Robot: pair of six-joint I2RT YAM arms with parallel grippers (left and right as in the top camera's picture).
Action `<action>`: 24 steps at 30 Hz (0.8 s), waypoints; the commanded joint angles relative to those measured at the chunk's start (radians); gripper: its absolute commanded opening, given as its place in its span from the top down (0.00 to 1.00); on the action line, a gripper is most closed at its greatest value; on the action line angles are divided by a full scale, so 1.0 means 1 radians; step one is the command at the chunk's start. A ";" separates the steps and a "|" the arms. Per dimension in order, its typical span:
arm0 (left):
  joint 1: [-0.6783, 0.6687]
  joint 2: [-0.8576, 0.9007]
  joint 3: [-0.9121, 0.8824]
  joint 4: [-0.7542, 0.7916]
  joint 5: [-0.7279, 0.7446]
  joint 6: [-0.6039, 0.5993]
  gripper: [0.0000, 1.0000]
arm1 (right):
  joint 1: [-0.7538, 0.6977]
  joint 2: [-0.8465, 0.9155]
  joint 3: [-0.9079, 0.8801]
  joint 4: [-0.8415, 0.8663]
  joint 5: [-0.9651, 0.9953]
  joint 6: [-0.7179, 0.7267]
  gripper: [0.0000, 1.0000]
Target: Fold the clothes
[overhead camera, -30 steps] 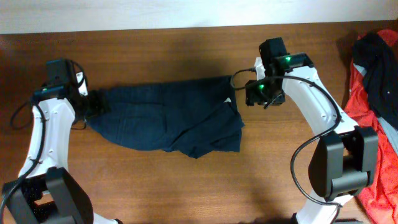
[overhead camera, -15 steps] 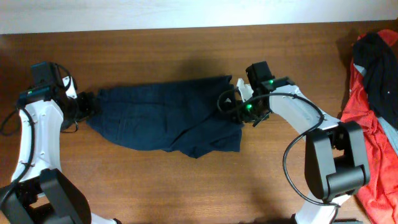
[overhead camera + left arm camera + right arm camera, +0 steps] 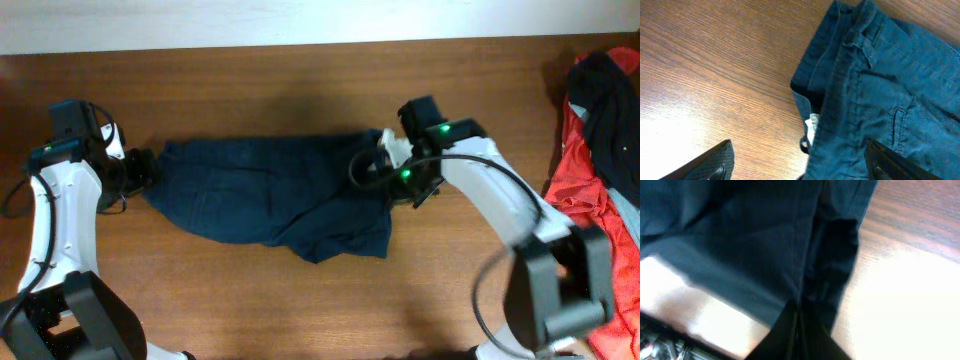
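The clothes (image 3: 270, 190), a dark navy pair of shorts, lie spread across the middle of the wooden table. My left gripper (image 3: 143, 170) stands open at their left end. In the left wrist view its jaws (image 3: 800, 165) straddle the waistband edge of the shorts (image 3: 880, 75), where a small white label (image 3: 812, 124) shows. My right gripper (image 3: 387, 178) is at the right end, over a rumpled corner. In the right wrist view its fingers (image 3: 797, 335) are pressed together on the dark cloth (image 3: 740, 240).
A heap of red, black and grey garments (image 3: 600, 150) lies at the table's right edge, just beyond my right arm. A pale wall strip (image 3: 300, 20) runs along the far side. Bare wood (image 3: 300, 300) lies in front of the shorts.
My right gripper moved across from beside the shorts onto their right corner and shut on the cloth. My left gripper drew back a little to the left and stays open.
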 commanded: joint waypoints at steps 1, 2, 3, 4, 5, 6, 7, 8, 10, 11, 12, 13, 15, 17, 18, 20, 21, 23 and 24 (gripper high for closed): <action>0.002 -0.024 0.018 0.002 0.012 0.012 0.17 | -0.002 -0.105 0.043 -0.076 0.047 -0.007 0.96; 0.002 -0.024 0.018 0.002 0.011 0.012 0.17 | -0.002 -0.106 0.043 -0.100 0.047 -0.007 0.96; 0.002 -0.024 0.018 0.002 0.012 0.012 0.17 | -0.001 -0.106 0.042 -0.121 0.050 -0.007 0.96; 0.000 -0.024 0.018 0.002 0.012 0.012 0.17 | -0.001 -0.098 0.028 -0.140 0.050 -0.007 0.96; 0.000 -0.024 0.018 0.002 0.012 0.012 0.17 | -0.001 -0.094 0.017 -0.141 0.050 -0.007 0.96; 0.000 -0.024 0.018 0.003 0.011 0.012 0.17 | -0.001 -0.091 -0.002 -0.139 0.050 -0.007 0.96; 0.000 -0.024 0.018 0.003 0.012 0.012 0.17 | -0.001 -0.087 -0.026 -0.133 0.051 -0.007 0.96; 0.000 -0.024 0.018 0.003 0.011 0.012 0.17 | -0.001 -0.086 -0.048 -0.127 0.050 -0.007 0.96; 0.000 -0.024 0.018 0.003 0.011 0.012 0.17 | -0.001 -0.085 -0.097 -0.117 0.051 -0.006 0.96; 0.000 -0.024 0.018 0.003 0.011 0.012 0.17 | -0.001 -0.085 -0.116 -0.119 0.052 -0.007 0.96; 0.000 -0.024 0.018 0.003 0.011 0.012 0.17 | -0.001 -0.085 -0.135 -0.125 0.061 -0.007 0.96; 0.000 -0.024 0.018 0.003 0.011 0.012 0.17 | -0.001 -0.085 -0.146 -0.131 0.068 -0.006 0.96; 0.000 -0.024 0.018 0.003 0.012 0.012 0.17 | -0.001 -0.085 -0.157 -0.160 0.082 0.014 0.96; 0.000 -0.024 0.018 0.006 0.012 0.012 0.17 | -0.001 -0.085 -0.157 -0.182 0.085 0.024 0.96; 0.000 -0.024 0.018 0.006 0.014 0.012 0.16 | -0.001 -0.085 -0.157 -0.185 0.089 0.027 0.96; 0.000 -0.024 0.018 0.008 0.018 0.013 0.15 | -0.001 -0.084 -0.157 -0.187 0.149 0.086 0.95; -0.002 -0.024 0.018 0.008 0.028 0.013 0.15 | -0.001 -0.084 -0.157 -0.180 0.189 0.111 0.94; -0.006 -0.024 0.018 0.017 0.105 0.067 0.14 | -0.001 -0.084 -0.162 -0.151 0.227 0.126 0.93; -0.009 -0.024 0.018 0.024 0.153 0.119 0.14 | -0.001 -0.084 -0.164 -0.142 0.226 0.126 0.93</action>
